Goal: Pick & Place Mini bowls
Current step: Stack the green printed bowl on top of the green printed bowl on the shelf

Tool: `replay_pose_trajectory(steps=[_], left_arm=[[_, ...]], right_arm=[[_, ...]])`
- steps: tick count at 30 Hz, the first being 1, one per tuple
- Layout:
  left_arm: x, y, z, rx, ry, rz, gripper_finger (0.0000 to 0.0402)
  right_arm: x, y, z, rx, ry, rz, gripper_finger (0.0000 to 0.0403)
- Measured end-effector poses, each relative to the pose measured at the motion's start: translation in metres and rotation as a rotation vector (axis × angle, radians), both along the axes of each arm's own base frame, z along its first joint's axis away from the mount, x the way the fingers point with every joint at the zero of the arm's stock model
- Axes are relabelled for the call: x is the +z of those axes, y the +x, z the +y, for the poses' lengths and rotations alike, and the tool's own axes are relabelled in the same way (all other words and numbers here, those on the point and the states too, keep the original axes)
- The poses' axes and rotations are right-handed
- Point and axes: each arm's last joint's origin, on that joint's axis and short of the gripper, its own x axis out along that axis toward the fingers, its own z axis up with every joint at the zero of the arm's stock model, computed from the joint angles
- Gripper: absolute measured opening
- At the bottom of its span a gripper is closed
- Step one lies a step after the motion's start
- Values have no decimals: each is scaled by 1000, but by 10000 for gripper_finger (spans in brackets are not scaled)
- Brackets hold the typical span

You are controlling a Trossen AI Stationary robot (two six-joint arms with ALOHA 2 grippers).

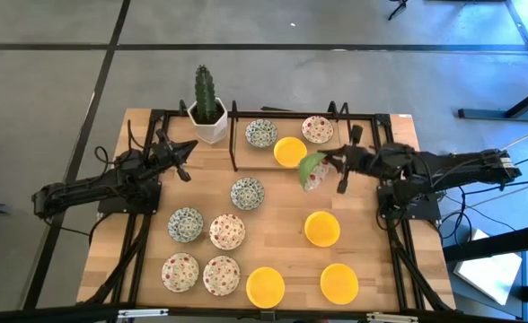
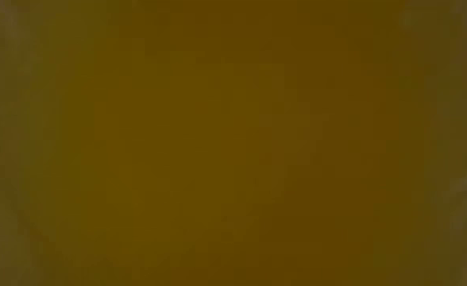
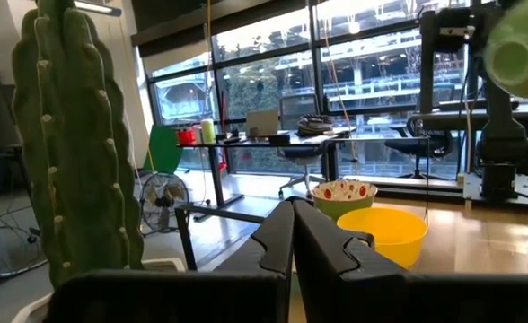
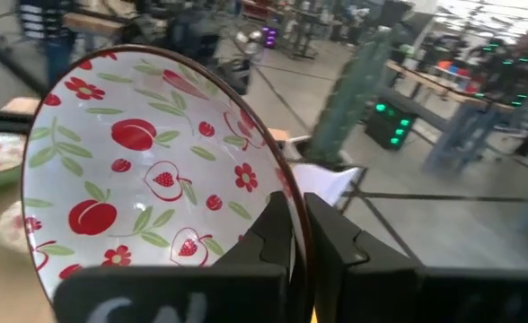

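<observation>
My right gripper (image 1: 329, 165) is over the table's far middle, shut on a mini bowl (image 1: 312, 170) that is green outside and white with red fruit inside (image 4: 147, 179). Several other mini bowls rest on their bases on the wooden table: a blue-green one (image 1: 261, 133), a yellow one (image 1: 290, 152) and a red-speckled one (image 1: 317, 128) at the far edge, and more toward the near edge. My left gripper (image 1: 183, 160) is shut and empty, beside the cactus pot (image 1: 207, 115). The low view shows only a yellow-brown blur. My right gripper pinches the bowl's rim (image 4: 286, 202), one finger inside the bowl and one outside. The fingers come level from the table's right side. The bowl is lifted clear and tipped on edge, its patterned inside facing the wrist camera.
A black frame (image 1: 235, 135) runs along the far part of the table, around the far bowls. The cactus (image 3: 66, 144) stands close to my left gripper. Bare wood (image 1: 372, 233) lies right of the yellow bowl (image 1: 321, 228).
</observation>
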Motion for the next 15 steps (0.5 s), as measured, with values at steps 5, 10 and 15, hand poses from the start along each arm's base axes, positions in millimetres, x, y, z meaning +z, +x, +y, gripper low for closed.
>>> replay_pose_trajectory(steps=[5,10,15], left_arm=[[2,0,0,0,6,-16,6],[2,0,0,-1,6,-18,5],[2,0,0,-2,6,-18,8]], right_arm=[[31,9,-19,-110,-20,56,16],[66,26,-43,-221,-32,160,16],[101,45,-79,-347,-27,288,16]])
